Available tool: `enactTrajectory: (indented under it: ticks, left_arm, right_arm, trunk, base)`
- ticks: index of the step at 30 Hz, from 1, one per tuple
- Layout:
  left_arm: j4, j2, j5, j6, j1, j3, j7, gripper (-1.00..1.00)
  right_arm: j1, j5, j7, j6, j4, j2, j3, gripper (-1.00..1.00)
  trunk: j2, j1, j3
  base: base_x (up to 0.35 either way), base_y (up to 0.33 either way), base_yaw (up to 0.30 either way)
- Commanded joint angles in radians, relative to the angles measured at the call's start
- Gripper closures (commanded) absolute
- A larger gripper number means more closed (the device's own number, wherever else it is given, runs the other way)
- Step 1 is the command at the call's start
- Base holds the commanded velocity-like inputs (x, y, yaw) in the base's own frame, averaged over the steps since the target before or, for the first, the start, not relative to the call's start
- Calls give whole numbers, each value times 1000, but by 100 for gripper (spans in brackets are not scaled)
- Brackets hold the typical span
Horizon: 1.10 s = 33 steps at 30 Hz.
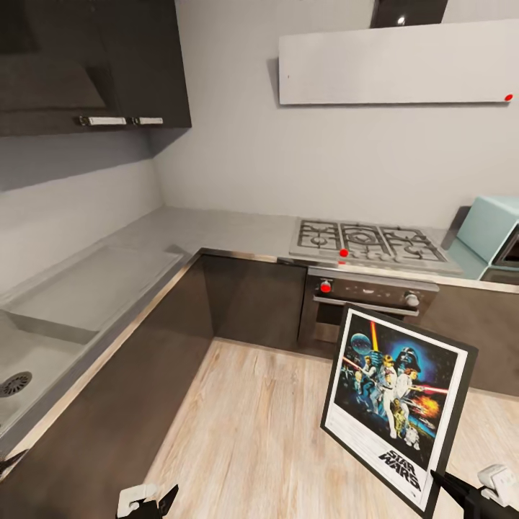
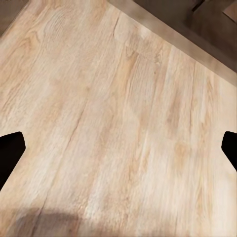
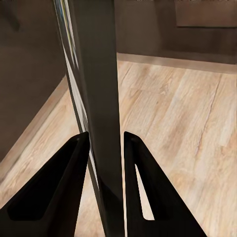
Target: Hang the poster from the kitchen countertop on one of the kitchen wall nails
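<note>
The Star Wars poster [image 1: 398, 402] hangs upright and slightly tilted above the wooden floor at the lower right of the head view, picture facing me. My right gripper [image 1: 445, 484] is shut on its lower right corner. In the right wrist view the poster's dark edge [image 3: 98, 98] runs between the two black fingers [image 3: 54, 187], which press on both sides. My left gripper [image 1: 155, 501] sits low at the bottom edge, open; in the left wrist view its fingertips [image 2: 11, 150] stand far apart over bare floor. The light-grey kitchen countertop [image 1: 209, 232] wraps the corner ahead.
A steel gas hob [image 1: 371, 244] with an oven below stands in the back counter. A sink [image 1: 65, 303] lies in the left counter. Dark wall cabinets [image 1: 94, 65] hang at upper left, a pale panel [image 1: 396, 63] on the back wall. A mint appliance [image 1: 490, 231] stands at far right.
</note>
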Motion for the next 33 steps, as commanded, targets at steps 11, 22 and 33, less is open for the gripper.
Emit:
enactTrajectory:
  ticks: [11,22,33]
  left_arm:
    - [0,1,10,-4,-1,-8,-3,-100]
    - [0,1,10,-4,-1,-8,-3,-100]
    - [0,1,10,-4,-1,-8,-3,-100]
  right_arm:
    - [-1,0,3,-7,1,0,-3,100]
    - [-1,0,2,-8,1,0,-3,100]
    - [-1,0,2,-8,2,0,-3,100]
  trunk:
    - [76,-42,33]
    - [153,-84,68]
    - [230,-127,102]
  base:
    - [0,0,0]
    - [0,0,0]
    - [0,0,0]
